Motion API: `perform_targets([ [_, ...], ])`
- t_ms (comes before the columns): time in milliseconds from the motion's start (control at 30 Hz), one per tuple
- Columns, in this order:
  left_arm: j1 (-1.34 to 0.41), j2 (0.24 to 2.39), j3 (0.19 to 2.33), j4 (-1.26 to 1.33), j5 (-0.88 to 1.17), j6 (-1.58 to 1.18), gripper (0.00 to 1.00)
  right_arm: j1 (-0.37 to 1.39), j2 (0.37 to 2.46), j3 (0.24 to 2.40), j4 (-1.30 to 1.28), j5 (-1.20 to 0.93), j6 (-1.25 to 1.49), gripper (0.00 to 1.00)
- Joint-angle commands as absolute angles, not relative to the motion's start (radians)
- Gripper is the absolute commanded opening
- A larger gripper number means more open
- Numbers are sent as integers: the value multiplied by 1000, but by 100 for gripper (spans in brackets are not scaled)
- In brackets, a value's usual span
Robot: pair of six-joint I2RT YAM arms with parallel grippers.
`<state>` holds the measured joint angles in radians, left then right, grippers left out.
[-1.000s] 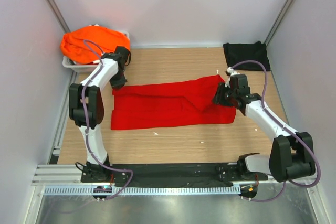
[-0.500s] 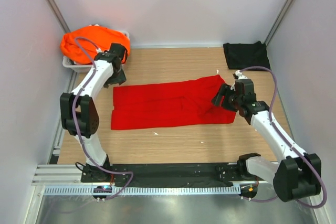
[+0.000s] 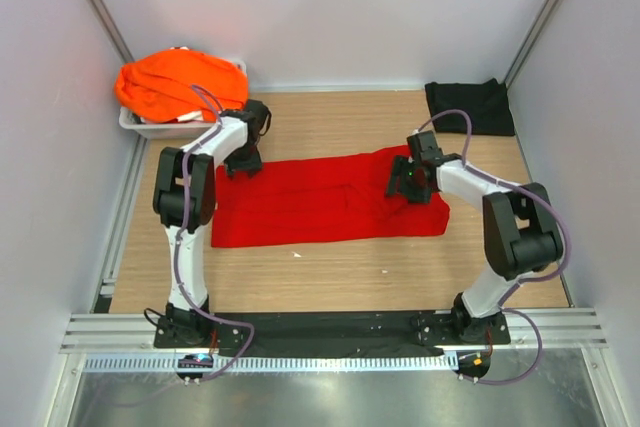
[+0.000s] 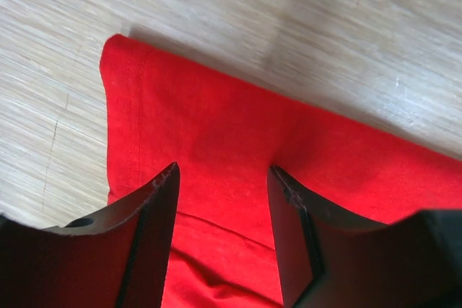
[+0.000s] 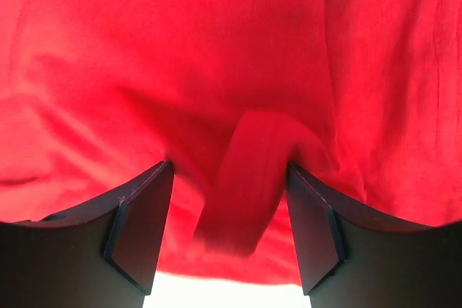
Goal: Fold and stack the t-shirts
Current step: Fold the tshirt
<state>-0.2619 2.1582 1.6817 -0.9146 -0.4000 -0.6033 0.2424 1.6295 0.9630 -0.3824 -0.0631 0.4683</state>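
Red shirt (image 3: 330,197) lies mid-table, stretched from 9 to 3 o'clock. Left gripper (image 4: 224,174) gapes over its 10 o'clock corner. Right gripper (image 5: 229,167), jaws apart, straddles a raised ridge at 2 o'clock. Both are empty, likely placed to pinch for a fold.

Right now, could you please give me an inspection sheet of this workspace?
Surface: wooden table, light grain.
Job's things: red t-shirt spread flat at the centre; black t-shirt lying at the far right corner; orange t-shirts heaped in the grey tray, far left.
Clutter: white specks on the wood.
Claws: left claw open over the red shirt's corner; right claw open, with a raised ridge of red cloth between its fingers.
Cables: purple cables looped along both arms.
Surroundings: white walls; metal rail at the near edge.
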Motion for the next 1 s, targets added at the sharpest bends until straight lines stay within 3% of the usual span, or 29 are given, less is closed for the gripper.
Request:
perform_targets([
  [0, -261, 2171, 1681, -922, -410, -630, 53, 261, 1698, 1092, -448, 43, 426, 69],
  [200, -325, 2077, 1561, -959, -439, -661, 51, 261, 1957, 1413, -635, 221, 282, 69],
  [300, -380, 2011, 1461, -931, -417, -679, 51, 259, 2103, 1604, -696, 210, 244, 69],
  [667, -681, 1720, 978, -761, -195, -860, 51, 298, 2597, 2453, -799, -148, 225, 71],
  [967, -997, 1747, 1051, -638, -6, -1093, 52, 336, 2700, 2449, -384, -391, 388, 79],
])
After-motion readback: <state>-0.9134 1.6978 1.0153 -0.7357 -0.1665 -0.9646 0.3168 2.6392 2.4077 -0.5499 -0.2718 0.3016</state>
